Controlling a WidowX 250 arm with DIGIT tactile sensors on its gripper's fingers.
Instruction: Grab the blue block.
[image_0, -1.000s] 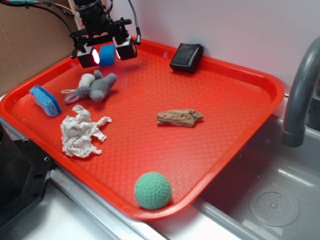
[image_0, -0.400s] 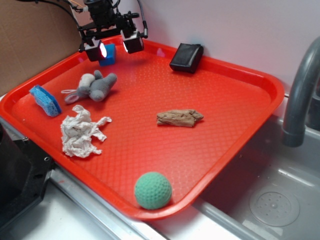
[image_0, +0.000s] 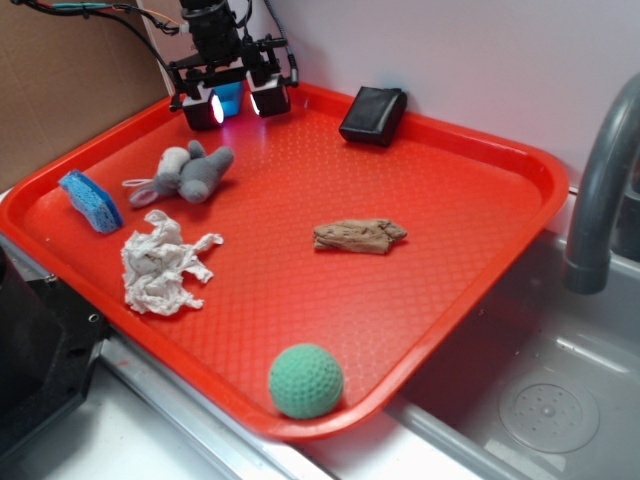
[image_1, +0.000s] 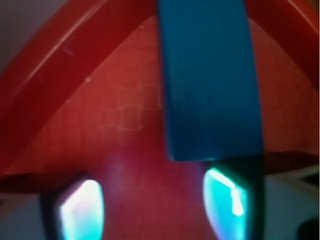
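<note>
Up at the far-left corner of the red tray (image_0: 480, 170), the gripper (image_0: 236, 100) hangs with jaws spread wide around the blue block (image_0: 230, 95), not clamping it.

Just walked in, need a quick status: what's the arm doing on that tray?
The WidowX arm is working the far left corner of the red tray, going after the blue block. Its tool is open and low over the tray, with the block in front of and between the two fingers, lying closer to one finger in the wrist view; nothing is gripped yet. The grey plush mouse, blue sponge, crumpled tissue, brown scrap, black pouch and green ball lie untouched.
</note>
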